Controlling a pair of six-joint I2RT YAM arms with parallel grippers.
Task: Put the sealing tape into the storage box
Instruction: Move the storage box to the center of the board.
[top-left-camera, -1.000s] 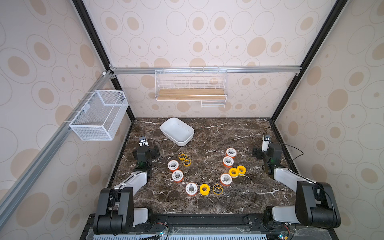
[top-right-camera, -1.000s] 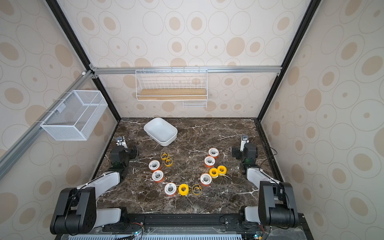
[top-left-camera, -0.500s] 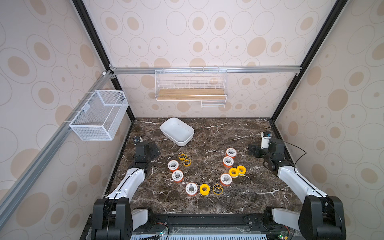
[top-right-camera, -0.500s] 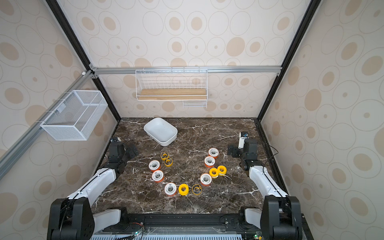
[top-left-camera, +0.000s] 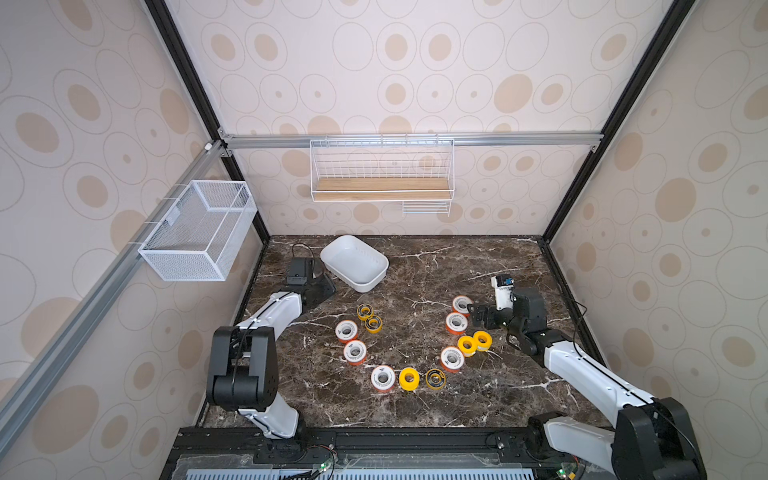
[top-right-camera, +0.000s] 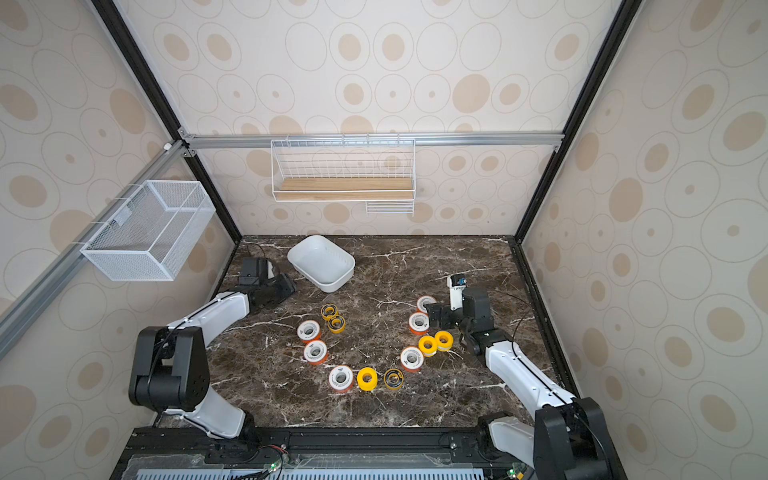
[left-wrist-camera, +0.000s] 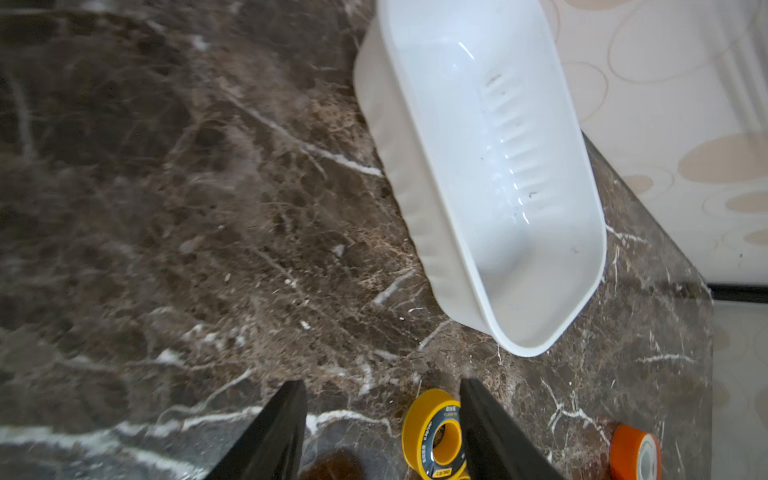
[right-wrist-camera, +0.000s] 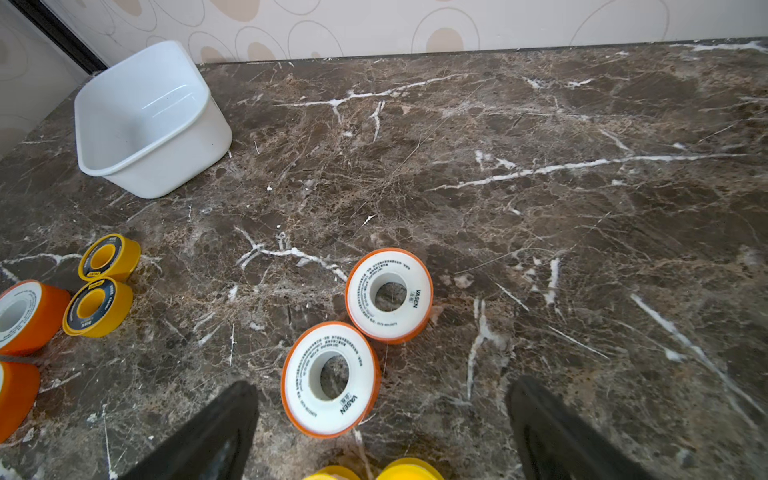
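My left hand and right hand stand apart, empty, over the brown marble table; spotted beige wallpaper surrounds.

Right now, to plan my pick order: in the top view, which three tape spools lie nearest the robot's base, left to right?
White-faced spool with orange rim → solid yellow spool → yellow spool with dark see-through centre.

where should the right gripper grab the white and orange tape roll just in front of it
Grip the tape roll across its orange outer rim, coming straight down with the right gripper. It lies flat, hole up, with a second roll close against one side, so clamp on its free sides.
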